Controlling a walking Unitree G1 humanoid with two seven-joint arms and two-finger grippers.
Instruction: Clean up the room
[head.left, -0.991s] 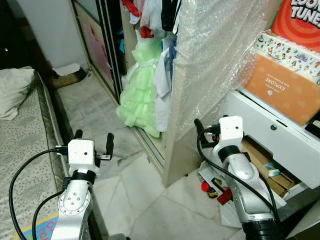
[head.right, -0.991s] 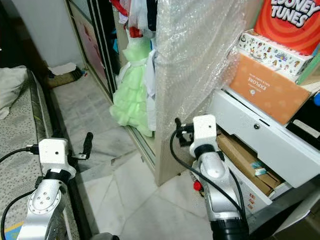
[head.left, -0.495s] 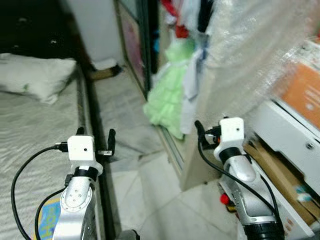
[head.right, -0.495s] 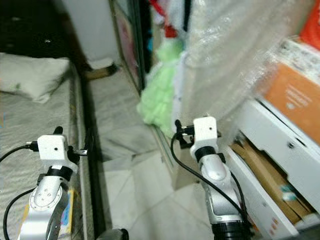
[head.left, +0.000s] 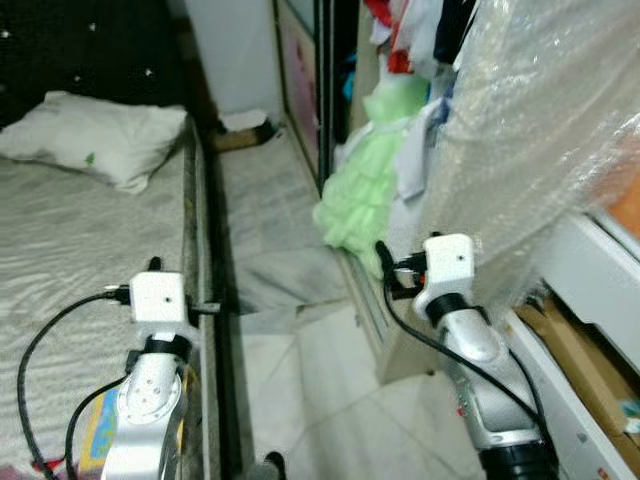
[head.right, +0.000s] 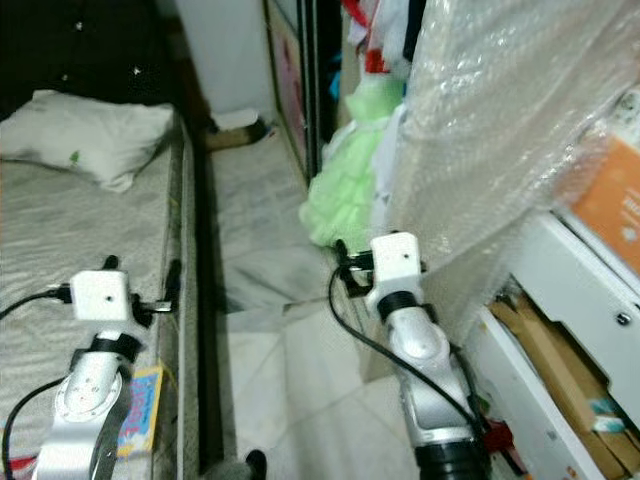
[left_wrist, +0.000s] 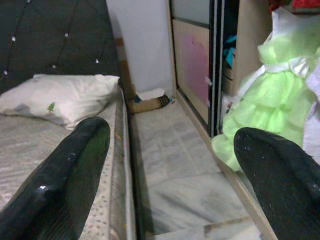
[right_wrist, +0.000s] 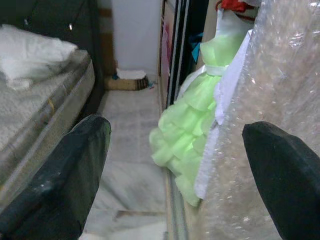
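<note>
your left pincer (left_wrist: 165, 175) was held over the edge of the bed (head.left: 60, 250), its two black fingers (left_wrist: 65, 175) spread wide apart and gripping nothing. your right pincer (right_wrist: 175, 175) was held above the floor (head.left: 270, 220) in front of the wardrobe, its fingers (right_wrist: 60, 175) likewise spread wide and empty.

the bed occupied your left side. a white pillow (head.left: 100, 135) lay at its head, against a dark tufted headboard (left_wrist: 55, 35). a colourful flat item (head.right: 145, 395), possibly a booklet, lay on the mattress near your left arm; its print could not be read.

a narrow strip of grey marbled floor ran between the bed and the wardrobe. at its far end, against the white wall, a small low item with a white top (head.left: 240, 130) lay on the floor; its type could not be determined.

a light green ruffled dress (head.left: 365, 200) hung at the open sliding-door wardrobe (head.left: 310, 90) on your right, its hem reaching down to the door track. white garments (head.left: 415, 190) hung just beside it, and further clothes, including a red one (head.right: 375, 60), hung above.

a panel wrapped in bubble wrap (head.left: 530, 150) leaned at your right, next to the dress. beyond it stood a white drawer unit (head.right: 590, 300) with an open drawer holding cardboard (head.right: 545, 380), and an orange box (head.right: 610, 200) rested on top.
</note>
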